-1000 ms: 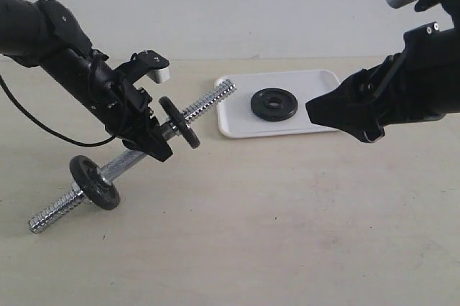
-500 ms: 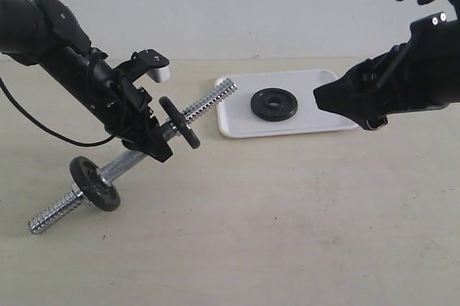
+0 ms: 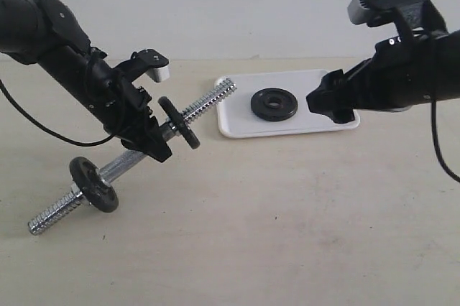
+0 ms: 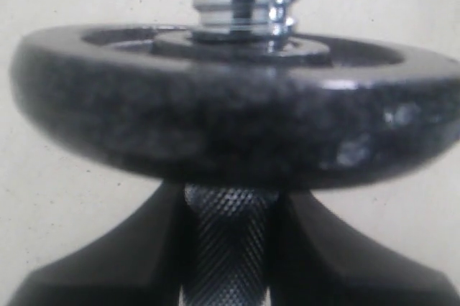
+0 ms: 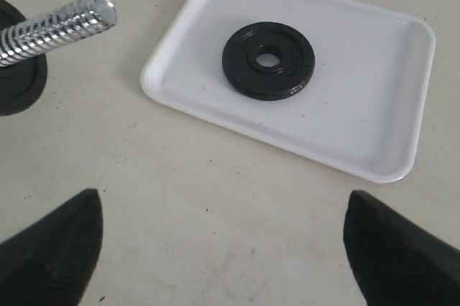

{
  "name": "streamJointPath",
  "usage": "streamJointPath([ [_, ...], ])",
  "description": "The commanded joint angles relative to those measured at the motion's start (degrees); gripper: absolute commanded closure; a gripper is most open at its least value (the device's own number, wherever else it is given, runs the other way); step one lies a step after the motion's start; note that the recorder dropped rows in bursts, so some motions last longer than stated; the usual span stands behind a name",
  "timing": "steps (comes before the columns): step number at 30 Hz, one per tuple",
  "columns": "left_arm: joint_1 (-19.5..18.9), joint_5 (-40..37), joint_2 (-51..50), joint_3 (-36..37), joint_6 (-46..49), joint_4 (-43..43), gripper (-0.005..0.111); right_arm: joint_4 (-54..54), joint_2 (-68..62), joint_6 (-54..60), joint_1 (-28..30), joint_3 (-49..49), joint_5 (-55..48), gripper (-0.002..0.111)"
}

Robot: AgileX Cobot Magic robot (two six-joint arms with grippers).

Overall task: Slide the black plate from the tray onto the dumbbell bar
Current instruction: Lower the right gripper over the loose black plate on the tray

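Observation:
The black plate (image 3: pixel 274 104) (image 5: pixel 268 60) lies flat in the white tray (image 3: pixel 309 80) (image 5: pixel 359 112). The chrome dumbbell bar (image 3: pixel 208 101) (image 4: pixel 226 241) slants up off the table, its low end on the table at front left. My left gripper (image 3: pixel 159 144) (image 4: pixel 226 266) is shut on its knurled middle. Two more black discs sit on the bar, one (image 3: pixel 180 123) (image 4: pixel 230 105) just above my fingers and one (image 3: pixel 93 184) lower down. My right gripper (image 3: pixel 325 101) (image 5: pixel 226 248) hangs open and empty beside the tray's right end, pointing at the plate.
The bar's raised threaded end (image 3: pixel 226 90) (image 5: pixel 61 19) reaches almost to the tray's left rim. A black cable (image 3: pixel 43 126) loops from the left arm over the beige table (image 3: pixel 287 212).
The right arm has moved down and away from the exterior camera, bringing its open gripper closer to the tray. The left arm and the bar have not moved.

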State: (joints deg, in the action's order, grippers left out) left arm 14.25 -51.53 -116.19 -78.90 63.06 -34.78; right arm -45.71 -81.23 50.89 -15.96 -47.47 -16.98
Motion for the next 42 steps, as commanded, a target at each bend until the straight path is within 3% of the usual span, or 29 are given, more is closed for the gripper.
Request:
streamJointPath([
  [1, 0.02, 0.03, 5.19, -1.34, -0.48, -4.49, 0.102, 1.35, -5.47, -1.52, 0.07, -5.42, -0.5, 0.026],
  [12, 0.02, 0.58, 7.82, -1.34, -5.38, 1.66, 0.102, 18.03, -18.69, -14.3, 0.07, -21.02, -7.75, 0.026],
  [20, 0.02, 0.47, 7.82, -1.34, -5.83, 1.66, 0.102, 18.18, -25.31, -14.91, 0.07, -26.48, -3.98, 0.026],
  [24, 0.02, 0.3, 7.82, -1.34, -6.7, 1.66, 0.102, 17.77, -26.96, -24.28, -0.64, -26.98, -4.47, 0.026],
  [29, 0.02, 0.04, 7.82, -1.34, -6.97, 2.05, 0.102, 17.68, -28.19, -24.99, -3.07, -27.32, 1.54, 0.026],
  [34, 0.02, -0.1, 7.82, -1.34, -8.4, 3.14, 0.102, 19.82, -33.44, -26.37, -2.94, -34.11, -6.41, 0.026],
  [42, 0.02, -0.42, 7.82, -1.34, -8.4, 3.14, 0.102, 41.09, -37.54, -39.67, -2.94, -47.0, -18.46, 0.026],
])
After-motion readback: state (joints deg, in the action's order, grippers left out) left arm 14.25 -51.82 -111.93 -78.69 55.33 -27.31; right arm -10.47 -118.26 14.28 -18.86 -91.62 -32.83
